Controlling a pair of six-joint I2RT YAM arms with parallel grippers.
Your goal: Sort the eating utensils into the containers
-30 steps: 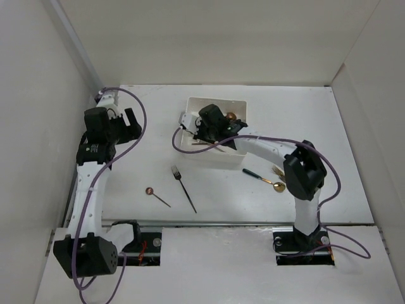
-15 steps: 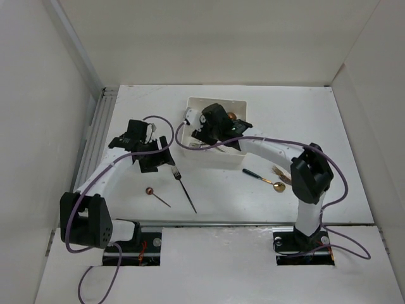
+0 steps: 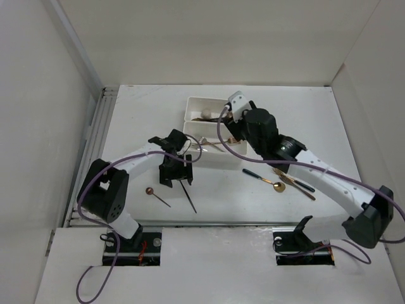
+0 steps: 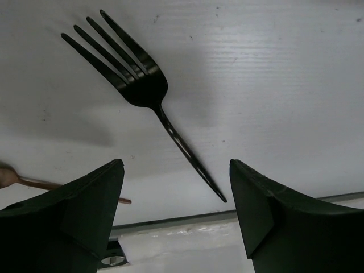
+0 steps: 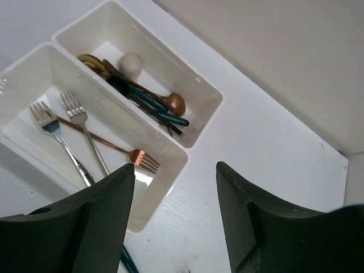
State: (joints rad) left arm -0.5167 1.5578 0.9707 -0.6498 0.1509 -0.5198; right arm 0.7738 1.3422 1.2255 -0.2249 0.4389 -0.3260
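Two joined white containers point(image 3: 190, 104) stand at the back middle of the table. In the right wrist view the far container point(image 5: 170, 62) holds spoons point(image 5: 173, 104) with dark green handles. The near container point(image 5: 28, 136) holds two silver forks point(image 5: 77, 116) and a copper fork point(image 5: 139, 159). My right gripper point(image 3: 235, 130) hangs open and holds nothing, just right of the containers' end point(image 5: 175, 170). A black fork point(image 3: 188, 195) point(image 4: 142, 85) lies on the table. My left gripper point(image 3: 176, 178) is open low over it, its fingers astride the handle near the fork's head.
A copper spoon point(image 3: 156, 194) lies left of the black fork, its bowl at the left wrist view's edge point(image 4: 8, 177). A green-handled gold spoon point(image 3: 264, 179) and another gold utensil point(image 3: 294, 180) lie right of the middle. The table's front rail point(image 4: 170, 219) runs close below the fork.
The left arm has swung from the back left down over the black fork. The right gripper has opened and pulled back to the right from above the near container.
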